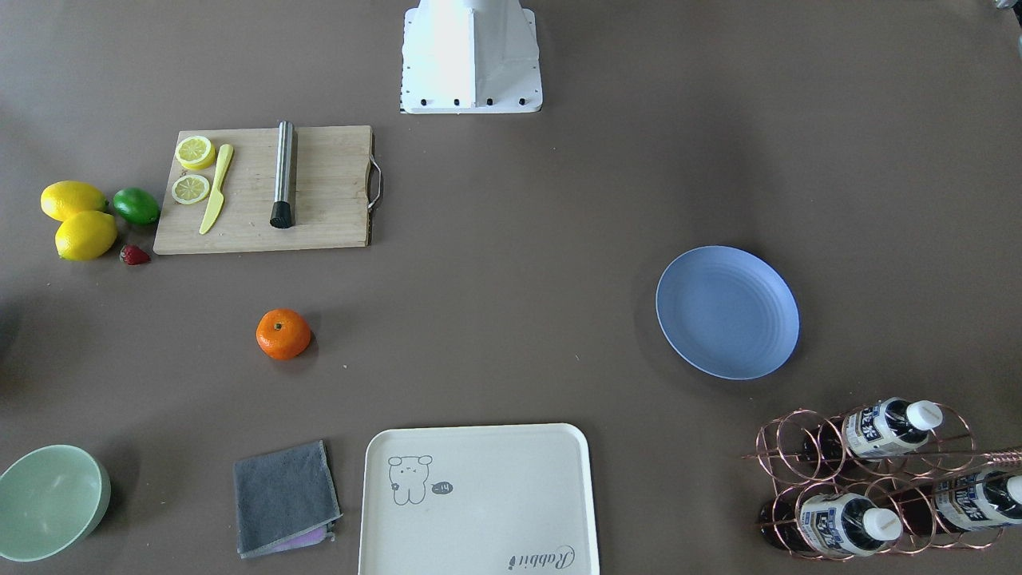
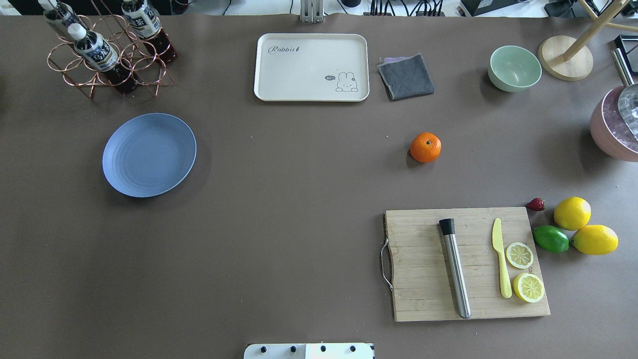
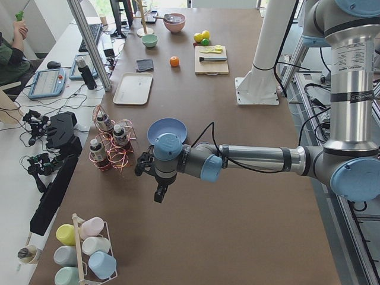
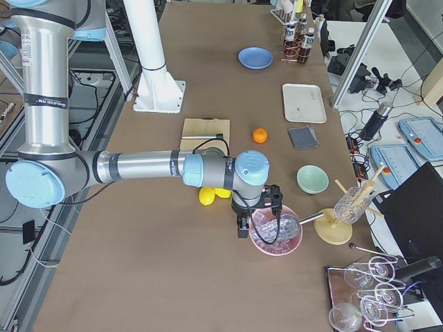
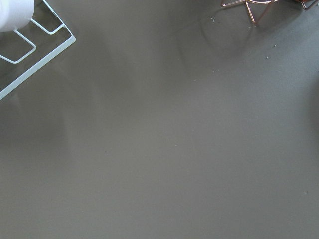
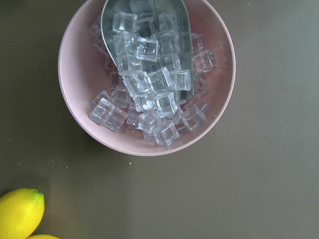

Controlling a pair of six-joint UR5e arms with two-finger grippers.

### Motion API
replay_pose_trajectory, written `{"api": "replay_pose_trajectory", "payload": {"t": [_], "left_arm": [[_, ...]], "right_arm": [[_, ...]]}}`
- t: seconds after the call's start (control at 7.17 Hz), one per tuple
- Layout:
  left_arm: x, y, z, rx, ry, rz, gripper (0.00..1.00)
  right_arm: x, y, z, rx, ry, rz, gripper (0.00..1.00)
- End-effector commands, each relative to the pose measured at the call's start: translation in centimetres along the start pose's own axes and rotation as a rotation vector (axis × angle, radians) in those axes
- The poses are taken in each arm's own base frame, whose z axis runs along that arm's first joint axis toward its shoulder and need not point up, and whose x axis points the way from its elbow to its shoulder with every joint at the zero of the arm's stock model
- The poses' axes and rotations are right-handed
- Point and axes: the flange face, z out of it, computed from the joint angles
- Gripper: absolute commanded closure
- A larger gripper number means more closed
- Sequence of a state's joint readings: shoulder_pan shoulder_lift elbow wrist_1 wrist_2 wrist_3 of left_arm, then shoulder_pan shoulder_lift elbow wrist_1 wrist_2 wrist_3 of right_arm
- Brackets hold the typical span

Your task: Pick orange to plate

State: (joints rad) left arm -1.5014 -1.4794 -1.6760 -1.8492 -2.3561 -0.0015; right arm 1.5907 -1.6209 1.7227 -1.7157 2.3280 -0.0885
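Note:
The orange (image 1: 283, 333) (image 2: 425, 147) rests alone on the brown table, between the cutting board and the grey cloth. The light-blue plate (image 1: 726, 311) (image 2: 148, 154) lies bare on the other half of the table, near the bottle rack. Neither gripper touches either one. My left gripper (image 3: 159, 193) hangs past the plate (image 3: 167, 126), near the table's left end, and I cannot tell whether it is open or shut. My right gripper (image 4: 242, 225) hovers by a pink bowl of ice, far from the orange (image 4: 259, 135), and its state cannot be judged either. No fingers show in either wrist view.
A wooden cutting board (image 2: 466, 264) carries a steel rod, a yellow knife and lemon slices. Two lemons (image 2: 572, 213), a lime (image 2: 551, 239) and a strawberry lie beside it. A cream tray (image 2: 311, 67), grey cloth (image 2: 405, 76), green bowl (image 2: 514, 68), copper bottle rack (image 2: 107, 52) and pink ice bowl (image 6: 147, 74) line the edges.

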Motion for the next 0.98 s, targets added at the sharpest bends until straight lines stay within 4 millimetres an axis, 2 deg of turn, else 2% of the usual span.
{"api": "replay_pose_trajectory", "payload": {"t": [0.0,0.84], "left_arm": [[0.04,-0.20,-0.07,0.002,0.000,0.001,0.02],[0.19,-0.69,-0.22,0.006,0.000,0.001,0.02]], "right_arm": [[0.11,-0.41,0.08,-0.002,-0.001,0.005,0.00],[0.00,-0.49,-0.13,0.002,-0.002,0.003,0.00]]}}
